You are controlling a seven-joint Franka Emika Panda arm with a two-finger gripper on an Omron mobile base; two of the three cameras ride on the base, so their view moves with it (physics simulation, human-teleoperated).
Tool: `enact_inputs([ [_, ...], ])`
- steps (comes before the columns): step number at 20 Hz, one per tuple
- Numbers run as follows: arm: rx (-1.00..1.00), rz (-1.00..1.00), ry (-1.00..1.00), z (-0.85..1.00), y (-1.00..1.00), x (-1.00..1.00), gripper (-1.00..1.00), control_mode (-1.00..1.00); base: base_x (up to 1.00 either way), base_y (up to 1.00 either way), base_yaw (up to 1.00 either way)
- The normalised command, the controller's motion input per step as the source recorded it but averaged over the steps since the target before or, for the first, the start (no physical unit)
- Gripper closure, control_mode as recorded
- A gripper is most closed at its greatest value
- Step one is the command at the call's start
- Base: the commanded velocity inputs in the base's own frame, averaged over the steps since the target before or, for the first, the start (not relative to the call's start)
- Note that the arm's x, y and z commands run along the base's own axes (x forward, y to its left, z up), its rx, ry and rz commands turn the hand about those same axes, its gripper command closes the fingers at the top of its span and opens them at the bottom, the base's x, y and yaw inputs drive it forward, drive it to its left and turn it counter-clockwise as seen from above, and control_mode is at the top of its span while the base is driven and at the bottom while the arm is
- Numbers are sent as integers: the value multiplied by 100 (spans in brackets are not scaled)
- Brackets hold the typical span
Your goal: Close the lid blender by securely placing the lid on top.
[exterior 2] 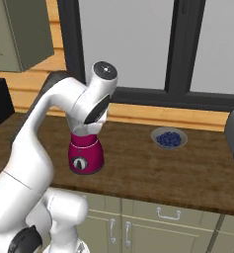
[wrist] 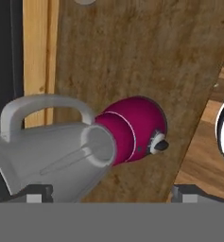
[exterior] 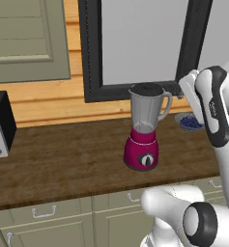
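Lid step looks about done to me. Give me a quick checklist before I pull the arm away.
1. Lid on the blender: ok, a dark cap covers the jar's rim in the left base view.
2. Lid pressed fully home: cannot tell, the seam is too small to read.
3. Gripper open and holding nothing: ok, the fingers stand wide apart in the hand view.
4. Blender upright on the counter: ok.
5. Berry bowl apart from the blender: ok.
6. Gap between fingers and lid for a straight lift: ok, the open fingers are clear of it.
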Motion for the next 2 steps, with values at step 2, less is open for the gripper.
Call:
enact_inputs([
  [2, -1, 0, 2, -18, -13, -1, -100, -100, 0, 0, 0],
])
